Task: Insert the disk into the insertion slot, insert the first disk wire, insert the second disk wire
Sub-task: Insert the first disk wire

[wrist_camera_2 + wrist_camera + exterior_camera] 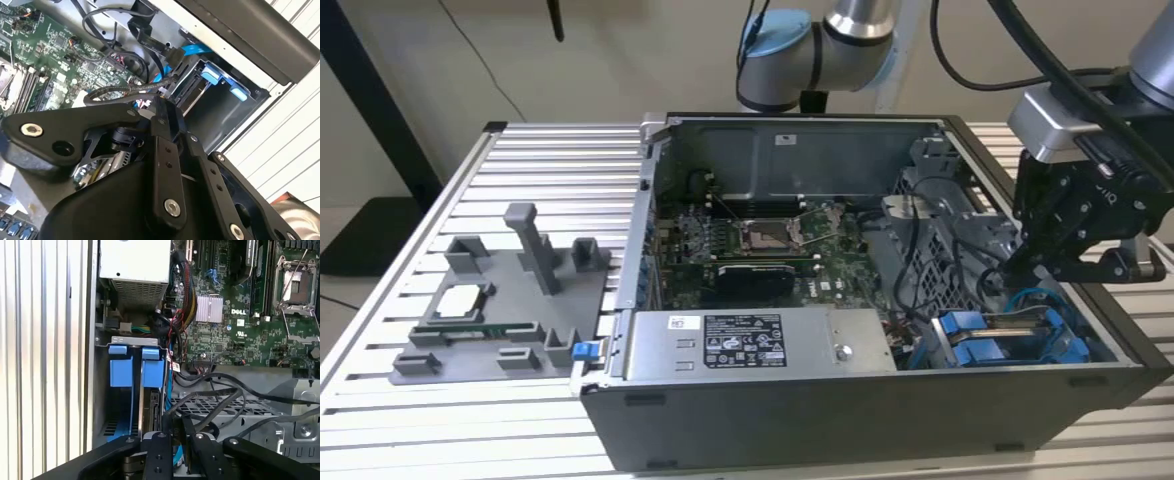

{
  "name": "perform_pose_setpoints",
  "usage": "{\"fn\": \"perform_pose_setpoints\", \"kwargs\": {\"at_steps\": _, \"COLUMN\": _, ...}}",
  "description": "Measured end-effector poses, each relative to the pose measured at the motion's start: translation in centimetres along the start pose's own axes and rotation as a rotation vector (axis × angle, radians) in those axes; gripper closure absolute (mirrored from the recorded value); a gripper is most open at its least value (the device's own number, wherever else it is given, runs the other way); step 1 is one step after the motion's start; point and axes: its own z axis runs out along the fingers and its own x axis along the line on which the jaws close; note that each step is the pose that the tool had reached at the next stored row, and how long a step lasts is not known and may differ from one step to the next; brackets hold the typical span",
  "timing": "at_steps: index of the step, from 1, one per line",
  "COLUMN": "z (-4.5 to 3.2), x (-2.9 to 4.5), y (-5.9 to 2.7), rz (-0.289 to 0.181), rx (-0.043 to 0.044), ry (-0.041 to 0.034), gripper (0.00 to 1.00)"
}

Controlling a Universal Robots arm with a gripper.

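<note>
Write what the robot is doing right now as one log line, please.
hand: low over the insertion slot, among black wires | disk: blue carrier sits in slot | case: open

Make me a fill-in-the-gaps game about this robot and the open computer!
1. In the exterior view, the tool hangs over the computer case's ___ end.
2. The plastic clips near the tool are coloured ___.
3. The circuit board inside the case is coloured ___.
Missing words: right; blue; green.
</note>
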Motion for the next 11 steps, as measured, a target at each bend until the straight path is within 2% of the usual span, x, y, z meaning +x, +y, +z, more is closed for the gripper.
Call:
{"fn": "perform_pose_setpoints", "kwargs": {"at_steps": 5, "z": 0.08, "x": 0.08, "y": -0.12, "rz": 0.000, "rx": -0.0008, "ry": -0.0003, "gripper": 1.00}}
{"fn": "perform_pose_setpoints", "kwargs": {"at_steps": 11, "z": 0.37, "x": 0.58, "y": -0.94, "rz": 0.001, "rx": -0.0129, "ry": -0.0028, "gripper": 1.00}}
